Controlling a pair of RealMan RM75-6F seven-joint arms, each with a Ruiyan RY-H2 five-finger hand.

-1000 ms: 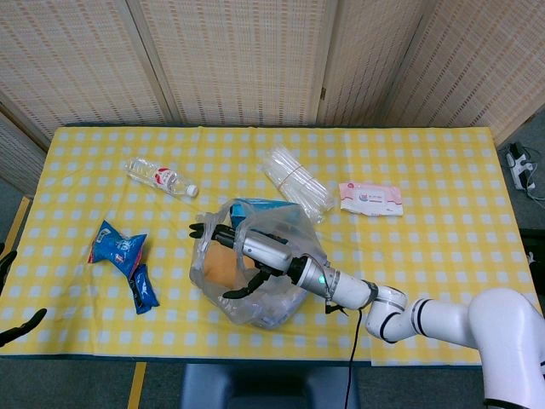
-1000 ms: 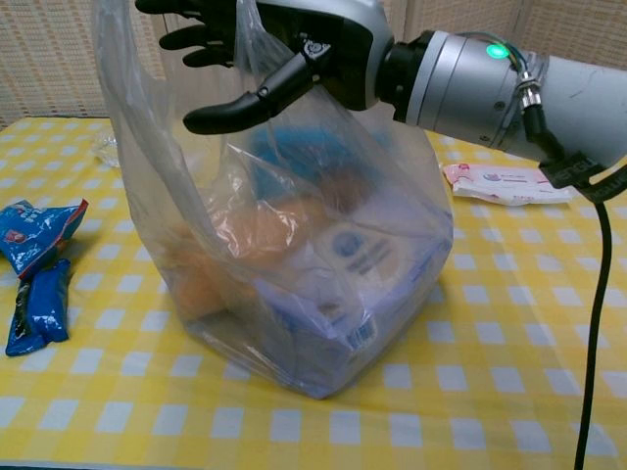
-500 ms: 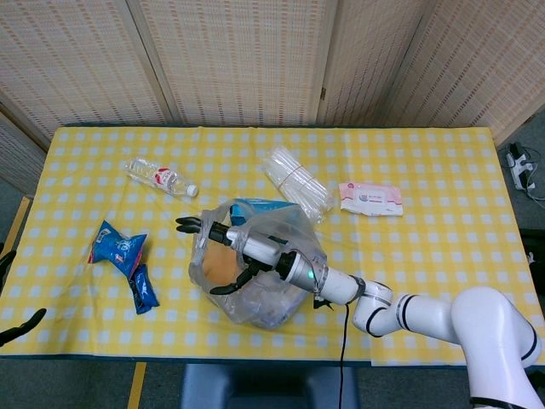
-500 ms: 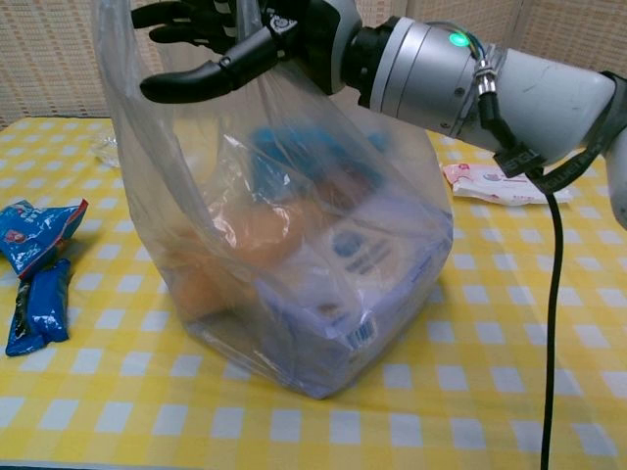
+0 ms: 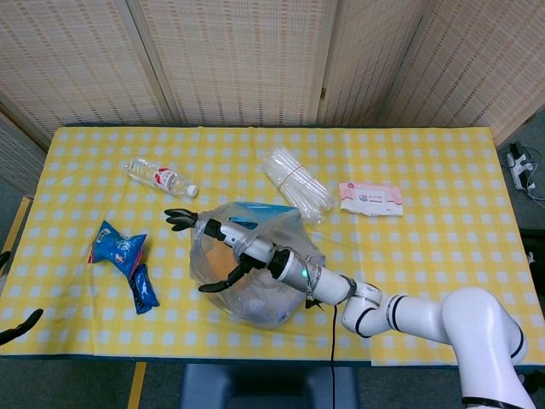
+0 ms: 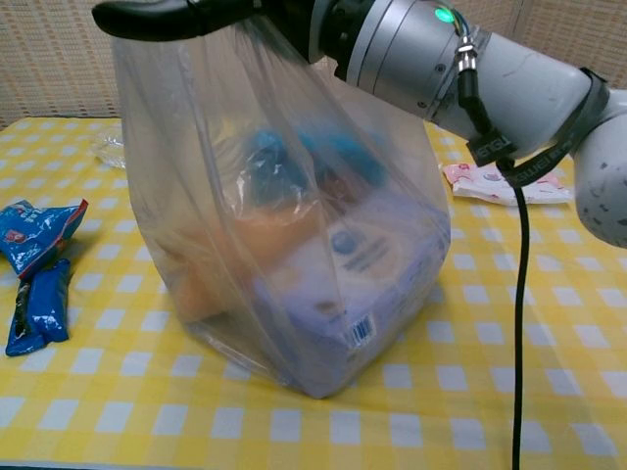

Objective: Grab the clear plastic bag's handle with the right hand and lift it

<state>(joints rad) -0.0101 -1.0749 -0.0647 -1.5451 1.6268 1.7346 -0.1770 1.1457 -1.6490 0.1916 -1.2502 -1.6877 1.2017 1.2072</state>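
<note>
The clear plastic bag stands on the yellow checked table near its front middle, holding an orange item, blue packets and a white box. My right hand is through the bag's handle, which is looped over the palm, with thumb and fingers spread out to the left. In the chest view the right hand is at the top edge and the bag hangs stretched tall below it, its bottom resting on the cloth. Only dark fingertips of my left hand show at the lower left edge, spread and holding nothing.
A water bottle lies at the back left and a bundle of clear straws behind the bag. A pink wipes pack lies at the right. Blue snack packets lie left of the bag.
My right hand has risen and moved left with the handle over it. The bag's sides have been pulled taut and taller. The left hand has barely moved.
</note>
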